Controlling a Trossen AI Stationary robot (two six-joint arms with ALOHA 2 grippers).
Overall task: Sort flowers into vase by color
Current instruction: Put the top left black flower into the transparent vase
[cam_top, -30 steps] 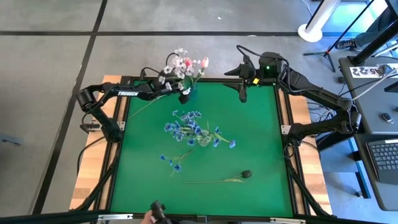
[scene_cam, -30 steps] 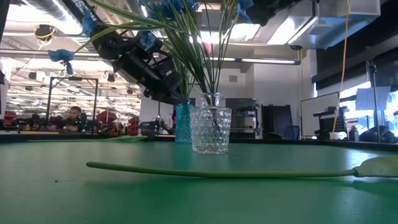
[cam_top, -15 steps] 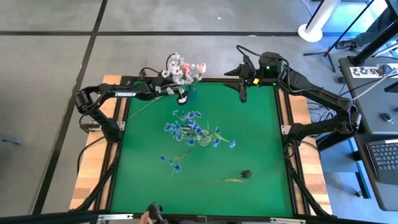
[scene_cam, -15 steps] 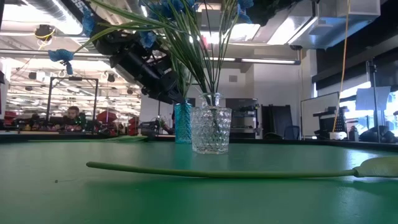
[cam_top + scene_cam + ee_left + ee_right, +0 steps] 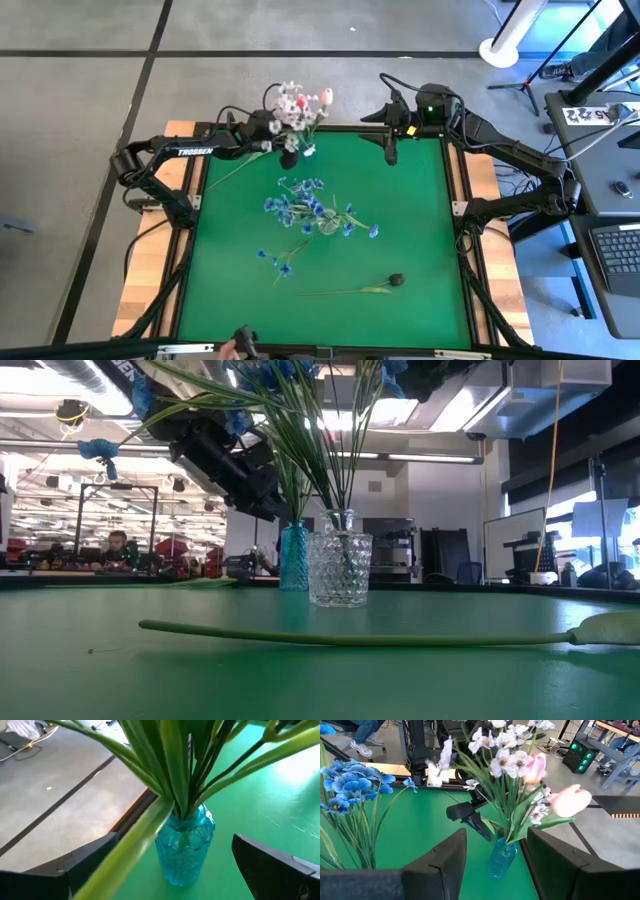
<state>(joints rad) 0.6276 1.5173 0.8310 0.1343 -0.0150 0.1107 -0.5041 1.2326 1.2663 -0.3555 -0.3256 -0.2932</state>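
From above you can hardly see the blue vase (image 5: 291, 156) at the far edge of the table (image 5: 420, 260), because its white and pink flowers (image 5: 298, 105) cover it; blue flowers (image 5: 312, 208) stand in the clear glass vase (image 5: 339, 569) mid-table, while a dark bud (image 5: 396, 279) on a long stem lies flat nearer you. Your left end effector (image 5: 272, 140) reaches in low beside the blue vase with its fingers spread wide and holding nothing. Your right end effector (image 5: 390, 152) waits at the far edge, fingers partly apart and empty.
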